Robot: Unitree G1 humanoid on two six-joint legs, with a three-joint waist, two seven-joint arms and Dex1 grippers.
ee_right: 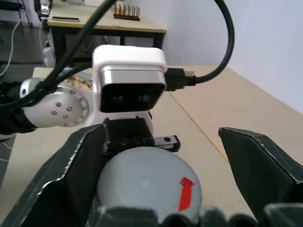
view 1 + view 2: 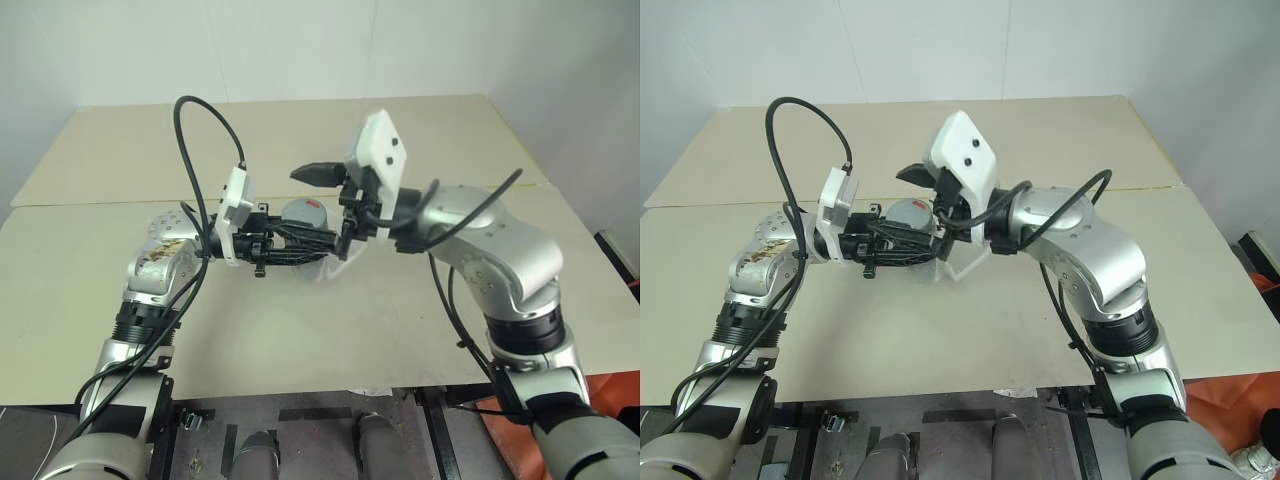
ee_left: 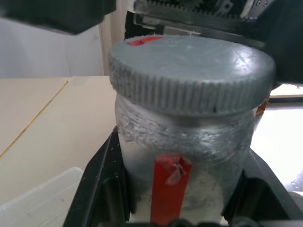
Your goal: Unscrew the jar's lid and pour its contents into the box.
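i've got the left gripper (image 3: pixel 180 198) clenched around the jar (image 3: pixel 184 156), lid (image 3: pixel 191 71) on. my right gripper (image 1: pixel 156 175) is spread wide, fingers either side of the lid, above the box (image 2: pixel 962 262).

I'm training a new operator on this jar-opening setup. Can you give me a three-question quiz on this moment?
1. True or false: the lid is already off the jar.
2. Which end effector grips the jar? A) left B) right C) neither
3. Fill in: the right end effector's fingers stand ___ on either side of the lid.

Key: 1 false, the lid sits on the jar. 2 A, its fingers clamp the jar's body. 3 open, not yet closed on it.
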